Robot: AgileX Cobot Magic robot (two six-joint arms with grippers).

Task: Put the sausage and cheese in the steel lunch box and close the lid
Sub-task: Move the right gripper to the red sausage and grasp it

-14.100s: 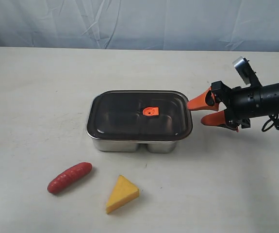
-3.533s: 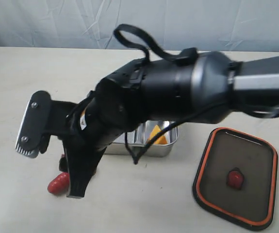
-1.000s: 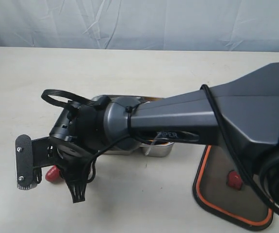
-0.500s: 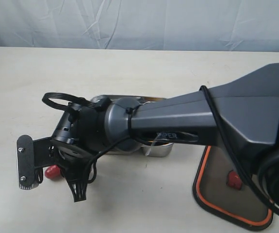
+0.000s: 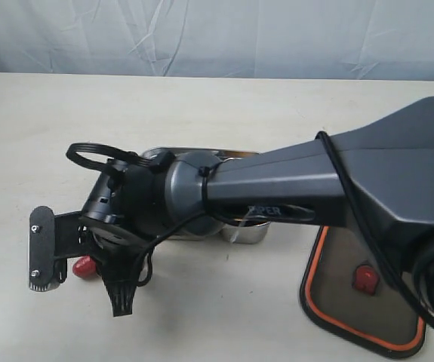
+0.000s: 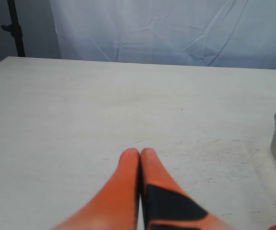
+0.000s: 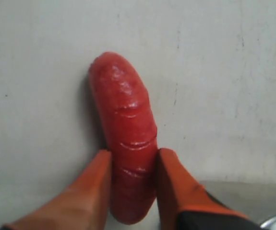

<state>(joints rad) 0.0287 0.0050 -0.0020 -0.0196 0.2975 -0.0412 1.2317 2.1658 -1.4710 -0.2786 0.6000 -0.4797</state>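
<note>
Fingers of the right gripper [image 7: 134, 155] clasped the sausage [image 7: 123, 110] on both sides near one end, with the sausage lying on the bench [image 7: 224, 72] close to the steel lunch box [image 5: 247, 232]. Nearby, the left gripper [image 6: 140, 154] was pressed shut and empty above the bench. The lid [image 5: 352, 309] lay seal-up, right of the box.

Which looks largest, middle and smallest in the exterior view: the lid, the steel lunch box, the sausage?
1. the lid: largest.
2. the steel lunch box: the arm hides most, so unsure.
3. the sausage: only its tip shows.
</note>
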